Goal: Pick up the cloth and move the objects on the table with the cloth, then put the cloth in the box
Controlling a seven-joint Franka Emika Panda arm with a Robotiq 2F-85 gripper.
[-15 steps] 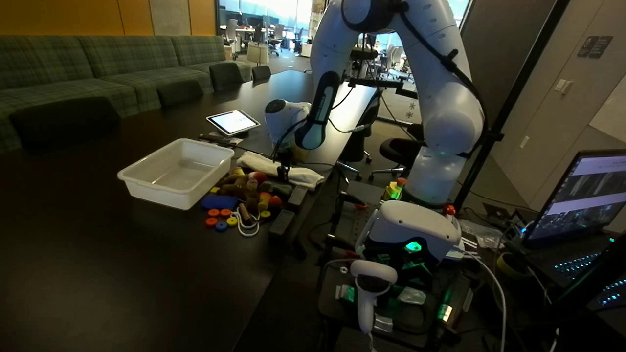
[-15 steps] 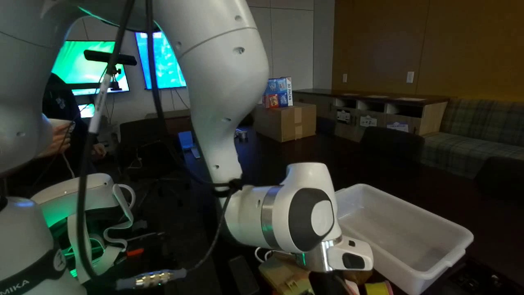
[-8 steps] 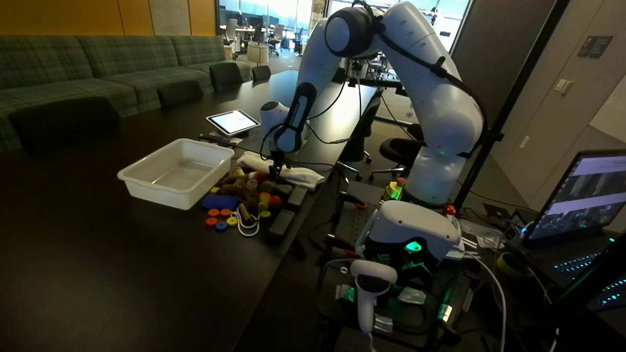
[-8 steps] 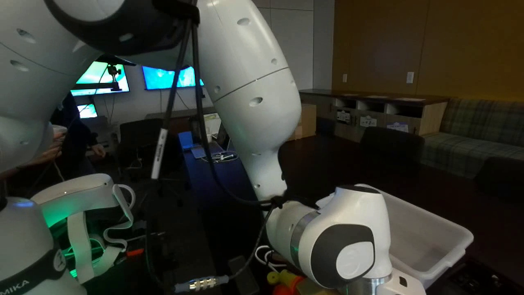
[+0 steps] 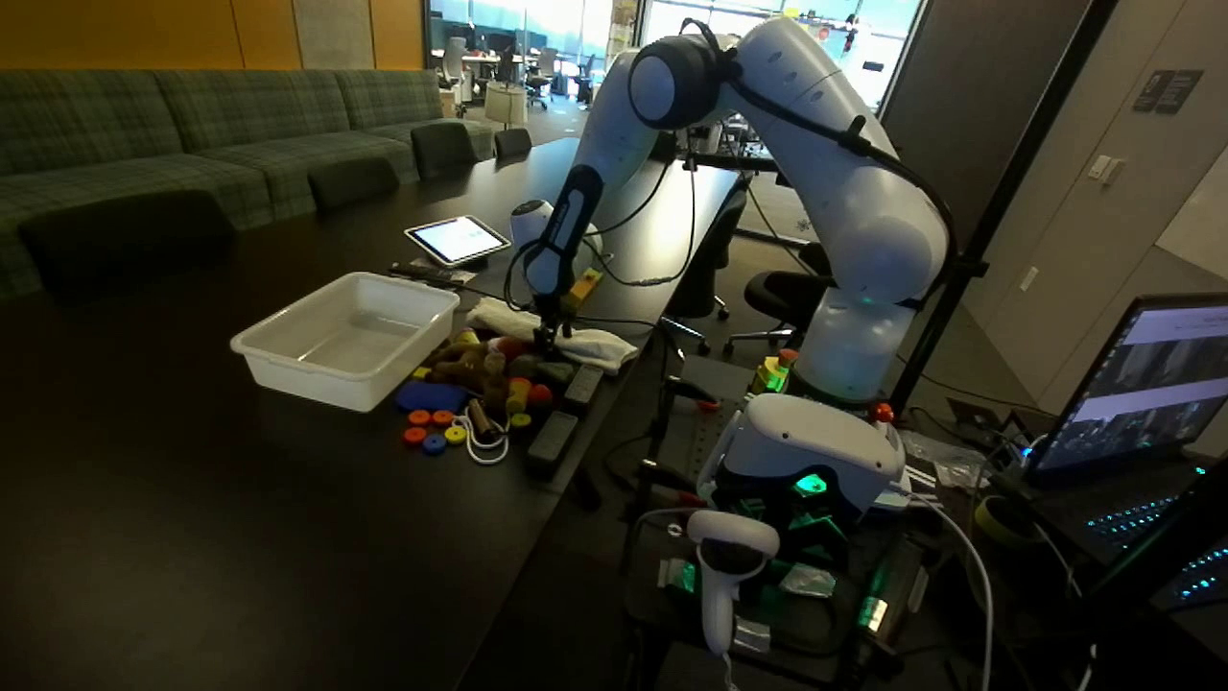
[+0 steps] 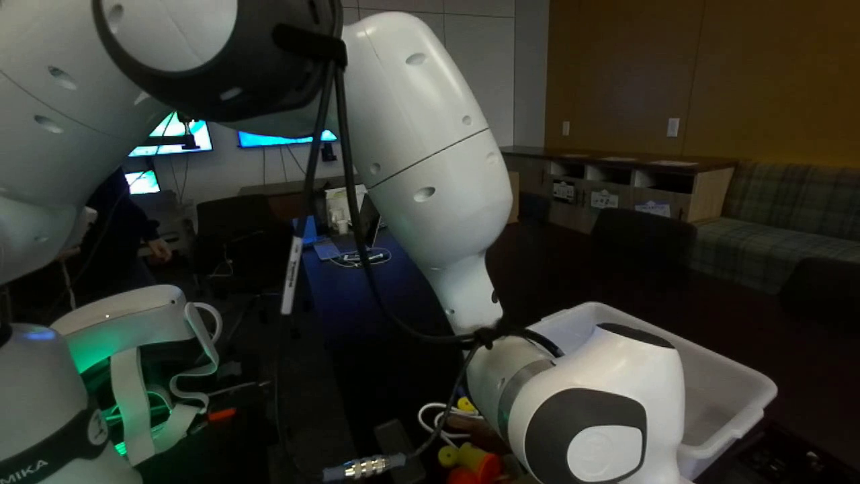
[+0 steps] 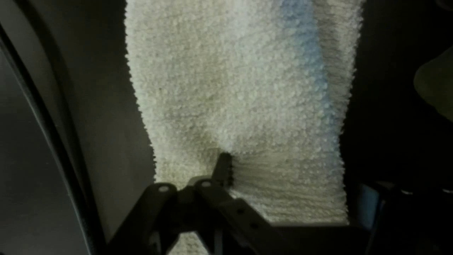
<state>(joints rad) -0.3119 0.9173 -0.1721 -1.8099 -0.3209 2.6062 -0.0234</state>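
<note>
Showing bare tabletop, white box point(image 5: 345, 341) beside toy cluster point(image 5: 470, 369); hand point(image 5: 545, 343) touching cloth point(image 7: 244, 92), pinching or spread: cannot tell.

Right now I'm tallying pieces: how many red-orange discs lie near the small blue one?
3, in an exterior view: a disc beside another disc, and a third disc left of the small blue disc. The pile may hide more.

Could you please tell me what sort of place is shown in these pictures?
Most likely an office meeting room: a long dark table has chairs along one side, and bright screens show at the far wall.
</note>
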